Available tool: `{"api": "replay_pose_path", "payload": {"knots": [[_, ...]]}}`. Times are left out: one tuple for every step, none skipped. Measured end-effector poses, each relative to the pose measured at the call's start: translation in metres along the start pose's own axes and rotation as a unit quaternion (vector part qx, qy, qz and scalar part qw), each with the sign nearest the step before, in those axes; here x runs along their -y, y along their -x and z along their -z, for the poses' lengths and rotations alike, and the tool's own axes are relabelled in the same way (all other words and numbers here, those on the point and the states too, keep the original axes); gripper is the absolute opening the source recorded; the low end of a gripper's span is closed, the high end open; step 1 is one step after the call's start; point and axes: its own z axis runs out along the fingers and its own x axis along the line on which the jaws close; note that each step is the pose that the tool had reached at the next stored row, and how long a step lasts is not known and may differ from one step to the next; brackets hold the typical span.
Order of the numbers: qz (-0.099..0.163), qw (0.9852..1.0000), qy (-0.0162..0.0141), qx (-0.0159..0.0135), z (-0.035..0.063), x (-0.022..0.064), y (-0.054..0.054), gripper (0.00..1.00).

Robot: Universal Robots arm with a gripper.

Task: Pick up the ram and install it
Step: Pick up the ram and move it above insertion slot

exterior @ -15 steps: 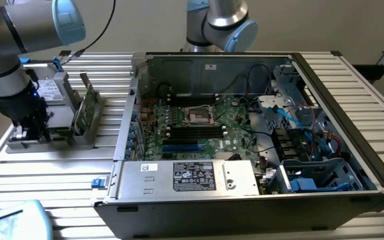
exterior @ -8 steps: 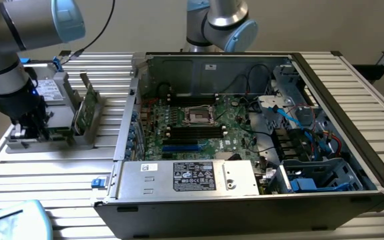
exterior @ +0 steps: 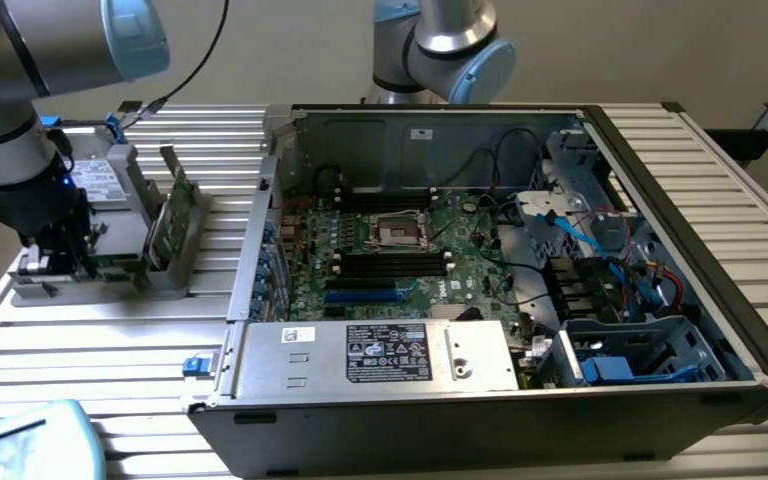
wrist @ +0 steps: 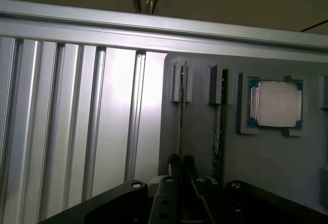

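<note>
The ram (wrist: pixel 181 124) is a thin dark stick standing on edge between the grey clips of a holder (wrist: pixel 266 167). In the wrist view my gripper (wrist: pixel 181 164) is over the near end of the stick, with its two dark fingers (wrist: pixel 174 162) pressed against either side, shut on it. A second stick (wrist: pixel 219 131) stands in the neighbouring clip. In the exterior view my gripper (exterior: pixel 71 255) reaches down into that grey holder (exterior: pixel 117 270) at the exterior view's left, beside the open computer case (exterior: pixel 491 290).
A processor chip (wrist: pixel 277 103) lies in a recess of the holder beyond the second stick. Green boards (exterior: pixel 173 215) stand upright in the holder. Inside the case, the motherboard's long black slots (exterior: pixel 391 262) lie by the CPU socket (exterior: pixel 398 230). A second arm's base (exterior: pixel 444 45) stands behind the case.
</note>
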Motion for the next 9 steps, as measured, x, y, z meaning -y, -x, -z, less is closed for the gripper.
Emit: {"api": "replay_pose_path", "payload": {"knots": [[0.000, 1.0000, 0.0002, 0.0000, 0.0004, -0.0001, 0.0000, 0.13], [0.000, 1.0000, 0.0005, 0.0000, 0.0010, -0.0001, 0.0000, 0.13], [0.000, 1.0000, 0.0007, 0.0000, 0.0016, -0.0002, 0.0001, 0.13], [0.000, 1.0000, 0.0010, 0.0000, 0.0025, -0.0003, 0.0001, 0.13], [0.000, 1.0000, 0.0010, 0.0000, 0.0035, -0.0004, 0.0002, 0.13], [-0.001, 1.0000, 0.0012, 0.0001, 0.0047, -0.0005, 0.0003, 0.13], [-0.001, 1.0000, 0.0015, 0.0001, 0.0059, -0.0006, 0.0003, 0.13], [-0.001, 1.0000, 0.0018, 0.0001, 0.0073, -0.0008, 0.0004, 0.13], [-0.001, 1.0000, 0.0020, 0.0002, 0.0087, -0.0009, 0.0005, 0.13]]}}
